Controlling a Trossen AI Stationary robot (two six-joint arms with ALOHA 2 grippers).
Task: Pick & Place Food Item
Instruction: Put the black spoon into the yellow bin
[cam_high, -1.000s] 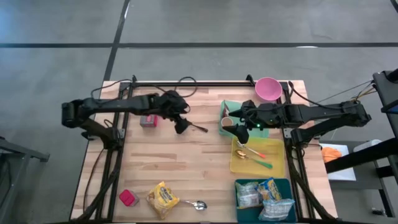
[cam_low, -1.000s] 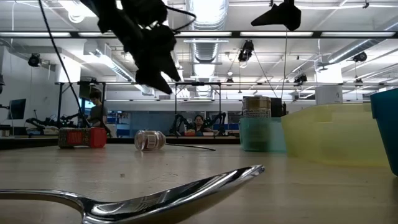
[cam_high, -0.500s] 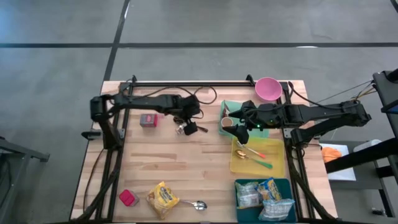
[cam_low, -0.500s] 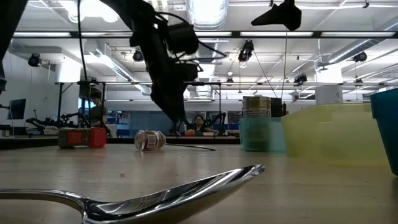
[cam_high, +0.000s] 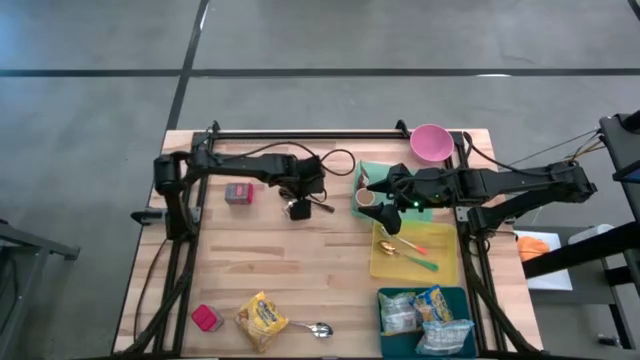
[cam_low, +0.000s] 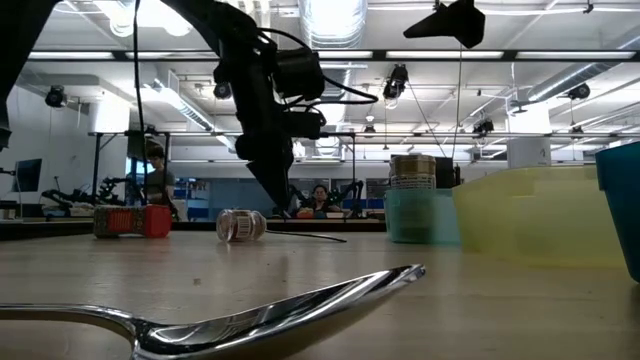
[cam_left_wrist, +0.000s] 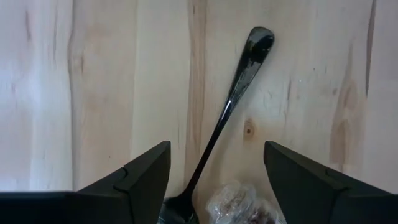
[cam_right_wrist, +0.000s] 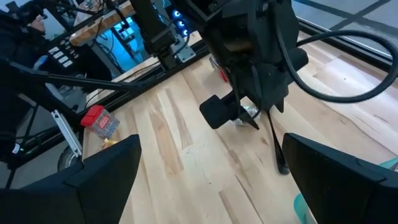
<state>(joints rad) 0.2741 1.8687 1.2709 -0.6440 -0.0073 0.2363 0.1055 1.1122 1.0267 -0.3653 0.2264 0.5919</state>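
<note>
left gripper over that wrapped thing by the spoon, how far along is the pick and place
Done: snack packs already lie in the teal bin. In hand: the left gripper straddles the wrapped item beside the dark spoon, jaws apart, nothing gripped. Left: closing, lifting, placing. The right gripper waits open.

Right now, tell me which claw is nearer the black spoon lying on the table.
Left. The left claw hangs directly over the black spoon, its fingers on either side of the bowl end. The right claw waits farther off, above the green bin.

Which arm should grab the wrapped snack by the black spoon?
Left. Its gripper hangs over the wrapped snack beside the black spoon, fingers open around it. The right gripper waits over the green bin.
</note>
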